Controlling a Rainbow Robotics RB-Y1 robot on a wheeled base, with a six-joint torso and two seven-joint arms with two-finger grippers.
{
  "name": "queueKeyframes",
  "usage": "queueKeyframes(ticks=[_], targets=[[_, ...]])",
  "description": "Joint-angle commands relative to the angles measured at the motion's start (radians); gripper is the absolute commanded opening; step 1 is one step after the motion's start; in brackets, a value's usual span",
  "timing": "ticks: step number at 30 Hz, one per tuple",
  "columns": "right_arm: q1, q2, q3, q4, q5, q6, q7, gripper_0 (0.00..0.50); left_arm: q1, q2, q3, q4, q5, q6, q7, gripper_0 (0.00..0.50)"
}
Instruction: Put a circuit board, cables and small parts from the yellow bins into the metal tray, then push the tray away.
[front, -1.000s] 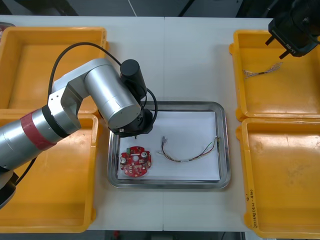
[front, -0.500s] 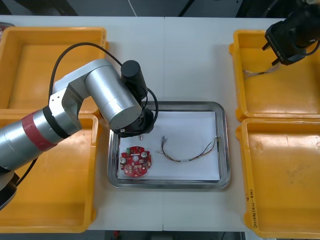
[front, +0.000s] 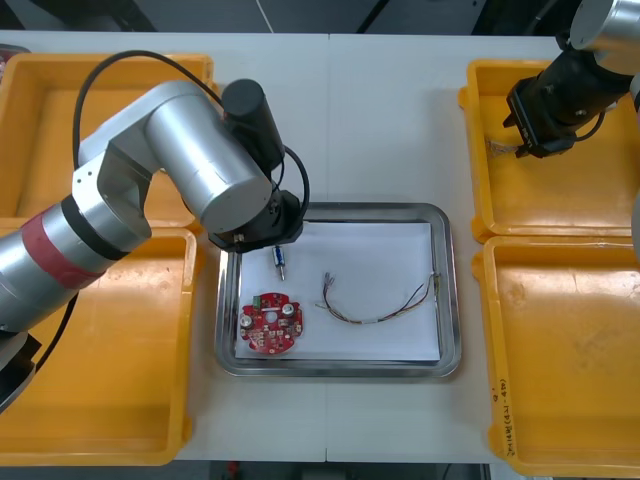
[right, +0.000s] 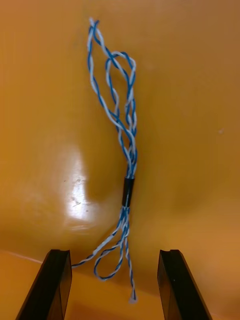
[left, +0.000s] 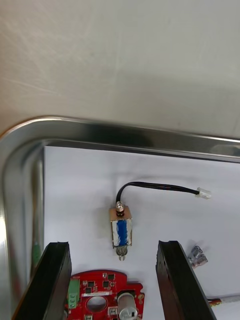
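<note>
Seen from above, the left gripper (front: 262, 238) is buried under its own silver wrist at the far left corner of the metal tray (front: 450, 300). Its wrist view shows the black fingers spread wide and holding nothing. A small metal part (left: 121, 231), blue-banded and trailing a black lead, lies loose on the white liner between the tips. On the near side of the part, the round red circuit board (left: 102, 297) is cut off at the picture's edge. A thin curved cable (front: 375, 308), its colours hard to make out, lies to the right. The right gripper (right: 114, 252) hangs over the far right yellow bin (front: 560, 205), fingers wide apart and empty, straddling one end of a twisted blue and white cable (right: 128, 150) on the bin floor. Whether the tips touch the floor cannot be told.
</note>
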Motion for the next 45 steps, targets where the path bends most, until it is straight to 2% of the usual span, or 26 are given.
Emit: queueKeyframes(ticks=[1, 3, 10, 21, 32, 39, 40, 41, 43, 44, 45], targets=[[-0.059, 0.010, 0.001, 0.032, 0.009, -0.040, -0.064, 0.500, -0.031, -0.002, 0.097, -0.049, 0.023, 0.077, 0.074, 0.500], [-0.059, 0.012, 0.001, 0.060, 0.009, -0.078, -0.074, 0.500, -0.051, 0.010, 0.161, -0.049, 0.052, 0.125, 0.077, 0.500], [-0.057, 0.016, -0.002, 0.083, 0.014, -0.136, -0.088, 0.500, -0.077, 0.052, 0.290, -0.049, 0.083, 0.222, 0.075, 0.500], [-0.051, 0.032, -0.007, 0.126, 0.011, -0.156, -0.100, 0.500, -0.091, 0.119, 0.407, -0.026, 0.095, 0.285, 0.078, 0.500], [-0.006, 0.044, -0.005, 0.124, 0.012, -0.156, -0.104, 0.500, -0.161, 0.135, 0.448, 0.194, 0.057, 0.255, 0.075, 0.500], [0.017, 0.045, 0.004, 0.126, 0.017, -0.158, -0.104, 0.500, -0.224, 0.133, 0.456, 0.396, 0.043, 0.165, 0.077, 0.500], [0.017, 0.045, 0.006, 0.124, 0.017, -0.159, -0.104, 0.488, -0.230, 0.133, 0.456, 0.410, 0.043, 0.159, 0.077, 0.500], [0.020, 0.045, 0.004, 0.124, 0.017, -0.166, -0.104, 0.391, -0.244, 0.133, 0.456, 0.450, 0.042, 0.139, 0.077, 0.500], [0.023, 0.045, 0.006, 0.124, 0.017, -0.169, -0.105, 0.229, -0.252, 0.133, 0.457, 0.474, 0.042, 0.125, 0.077, 0.500], [0.026, 0.044, 0.006, 0.126, 0.017, -0.175, -0.105, 0.000, -0.263, 0.133, 0.460, 0.513, 0.043, 0.107, 0.077, 0.500], [0.027, 0.045, 0.006, 0.126, 0.017, -0.176, -0.105, 0.000, -0.266, 0.132, 0.460, 0.523, 0.043, 0.099, 0.077, 0.500]])
